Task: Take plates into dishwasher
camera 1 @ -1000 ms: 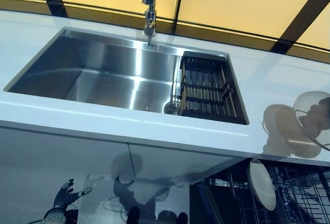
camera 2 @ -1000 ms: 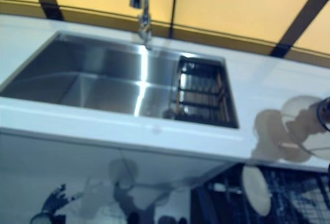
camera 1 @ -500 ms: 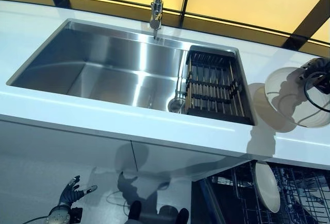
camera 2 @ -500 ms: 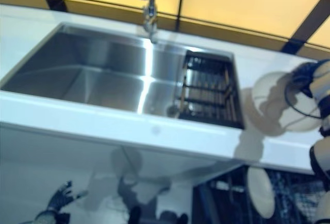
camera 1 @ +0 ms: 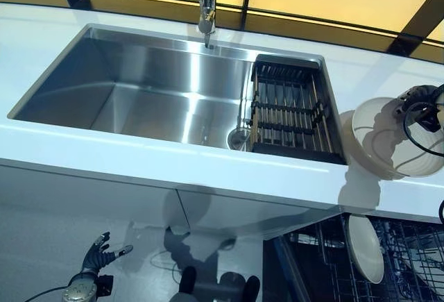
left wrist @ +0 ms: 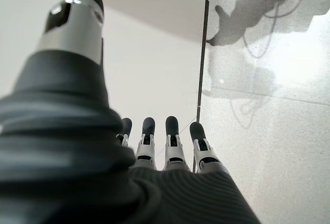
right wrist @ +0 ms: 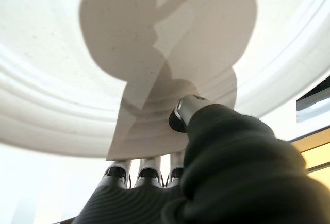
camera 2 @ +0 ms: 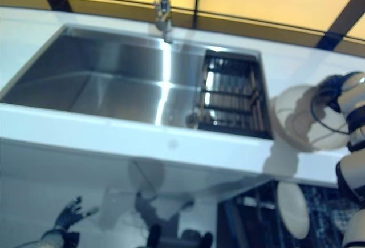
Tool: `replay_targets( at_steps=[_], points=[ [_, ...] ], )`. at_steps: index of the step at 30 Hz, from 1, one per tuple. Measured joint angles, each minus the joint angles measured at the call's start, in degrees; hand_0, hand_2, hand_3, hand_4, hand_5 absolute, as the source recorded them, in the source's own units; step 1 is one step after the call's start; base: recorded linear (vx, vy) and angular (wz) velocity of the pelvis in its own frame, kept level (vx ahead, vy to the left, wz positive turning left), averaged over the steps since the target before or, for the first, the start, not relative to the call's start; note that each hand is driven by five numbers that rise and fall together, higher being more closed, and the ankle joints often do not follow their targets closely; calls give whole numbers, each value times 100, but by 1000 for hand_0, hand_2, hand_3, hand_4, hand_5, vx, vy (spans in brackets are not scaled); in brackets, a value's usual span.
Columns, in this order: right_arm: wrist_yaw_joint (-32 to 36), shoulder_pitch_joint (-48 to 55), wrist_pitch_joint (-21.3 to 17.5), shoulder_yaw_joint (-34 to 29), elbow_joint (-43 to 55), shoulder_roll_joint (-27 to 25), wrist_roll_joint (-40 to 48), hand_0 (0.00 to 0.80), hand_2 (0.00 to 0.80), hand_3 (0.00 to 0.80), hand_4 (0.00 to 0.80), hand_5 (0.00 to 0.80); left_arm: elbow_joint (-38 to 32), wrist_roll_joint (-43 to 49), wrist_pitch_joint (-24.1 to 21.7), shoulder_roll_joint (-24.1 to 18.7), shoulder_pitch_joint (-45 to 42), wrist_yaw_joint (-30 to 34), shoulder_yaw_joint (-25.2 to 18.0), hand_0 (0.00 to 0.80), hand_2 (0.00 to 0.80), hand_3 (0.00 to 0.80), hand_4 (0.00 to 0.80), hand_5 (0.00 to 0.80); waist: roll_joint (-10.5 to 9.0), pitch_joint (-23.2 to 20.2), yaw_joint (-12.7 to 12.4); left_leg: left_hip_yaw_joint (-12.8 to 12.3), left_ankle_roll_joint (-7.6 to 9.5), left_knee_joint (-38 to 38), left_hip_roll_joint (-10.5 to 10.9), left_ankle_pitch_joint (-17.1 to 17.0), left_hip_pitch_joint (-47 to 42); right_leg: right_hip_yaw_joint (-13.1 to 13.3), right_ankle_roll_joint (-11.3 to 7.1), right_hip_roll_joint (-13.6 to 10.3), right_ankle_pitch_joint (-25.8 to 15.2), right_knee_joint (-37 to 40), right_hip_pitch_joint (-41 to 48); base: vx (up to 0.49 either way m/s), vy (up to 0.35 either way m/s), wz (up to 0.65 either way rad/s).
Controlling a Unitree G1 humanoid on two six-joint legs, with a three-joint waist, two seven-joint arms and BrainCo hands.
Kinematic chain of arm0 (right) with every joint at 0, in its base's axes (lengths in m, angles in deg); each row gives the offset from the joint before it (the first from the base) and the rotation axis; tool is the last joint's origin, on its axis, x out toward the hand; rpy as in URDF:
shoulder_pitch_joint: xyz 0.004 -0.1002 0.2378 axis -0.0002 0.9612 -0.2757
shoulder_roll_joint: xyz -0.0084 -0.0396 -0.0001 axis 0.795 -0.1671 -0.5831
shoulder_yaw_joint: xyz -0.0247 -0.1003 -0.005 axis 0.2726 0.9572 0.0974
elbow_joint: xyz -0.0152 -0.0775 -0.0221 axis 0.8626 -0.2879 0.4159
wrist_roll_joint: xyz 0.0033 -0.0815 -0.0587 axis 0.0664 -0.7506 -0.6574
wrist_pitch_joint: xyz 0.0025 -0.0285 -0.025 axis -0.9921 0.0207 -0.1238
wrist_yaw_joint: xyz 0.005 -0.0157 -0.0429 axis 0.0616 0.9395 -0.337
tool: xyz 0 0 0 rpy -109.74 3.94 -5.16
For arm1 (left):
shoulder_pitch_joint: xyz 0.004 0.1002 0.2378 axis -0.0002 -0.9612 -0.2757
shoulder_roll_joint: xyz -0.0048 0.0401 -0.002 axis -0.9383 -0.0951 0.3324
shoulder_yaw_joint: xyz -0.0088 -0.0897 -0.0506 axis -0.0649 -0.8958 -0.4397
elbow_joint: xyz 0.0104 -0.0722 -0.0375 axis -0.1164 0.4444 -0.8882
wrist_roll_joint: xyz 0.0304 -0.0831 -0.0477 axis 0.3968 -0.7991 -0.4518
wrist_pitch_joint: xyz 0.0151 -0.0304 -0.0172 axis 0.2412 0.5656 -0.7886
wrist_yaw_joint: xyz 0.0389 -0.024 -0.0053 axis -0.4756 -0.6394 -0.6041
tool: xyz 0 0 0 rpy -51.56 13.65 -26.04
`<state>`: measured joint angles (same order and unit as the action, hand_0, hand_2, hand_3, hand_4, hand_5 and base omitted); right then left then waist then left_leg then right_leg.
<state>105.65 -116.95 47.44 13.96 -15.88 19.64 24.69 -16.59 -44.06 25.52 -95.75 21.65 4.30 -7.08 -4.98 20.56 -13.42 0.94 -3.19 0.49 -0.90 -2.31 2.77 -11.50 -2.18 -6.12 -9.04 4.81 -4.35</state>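
Left eye view, counter: a white worktop runs across, with a steel sink set into it and a tap over the sink's far edge.
Left eye view, sink: a dark drying rack fills its right end, just beside the drain.
Left eye view, task's thing: a pale plate is over the worktop to the right of the sink, tilted, held at its right rim by the right hand.
Left eye view, dishwasher: the open dishwasher rack shows below the worktop edge at lower right; a second plate stands upright on edge in it.
Left eye view, left hand: the left hand hangs low over the grey floor, well apart from everything, fingers spread.
Right eye view: same scene; the held plate hangs over the worktop behind its front edge, above the plate in the rack.
Left wrist view: fingers straight and side by side, thumb apart, nothing in the hand; tiled floor past them.
Right wrist view: the plate's pale face fills the view; the thumb presses on it while the fingers pass behind its edge, pinching the plate.
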Motion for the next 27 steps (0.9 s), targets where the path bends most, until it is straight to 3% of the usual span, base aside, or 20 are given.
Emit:
replay_targets(
  at_steps=[16,27],
  points=[
    [-75,333,-227,-372,-234,-2,0,800,800,800,800,800,2,-63,-11,4,-14,-3,-4,0,0,0,0,0,231,3,6,17,3,0,4,-3,21,-13,1,-11,0,0,-15,-2,0,0],
    [-86,344,-284,-477,-307,-1,-1,800,800,800,800,800,0,-74,-66,4,-1,-7,-4,0,0,0,0,0,245,-3,4,21,5,-1,7,-5,23,-17,0,-19,0,0,-15,0,0,0]
  ],
)
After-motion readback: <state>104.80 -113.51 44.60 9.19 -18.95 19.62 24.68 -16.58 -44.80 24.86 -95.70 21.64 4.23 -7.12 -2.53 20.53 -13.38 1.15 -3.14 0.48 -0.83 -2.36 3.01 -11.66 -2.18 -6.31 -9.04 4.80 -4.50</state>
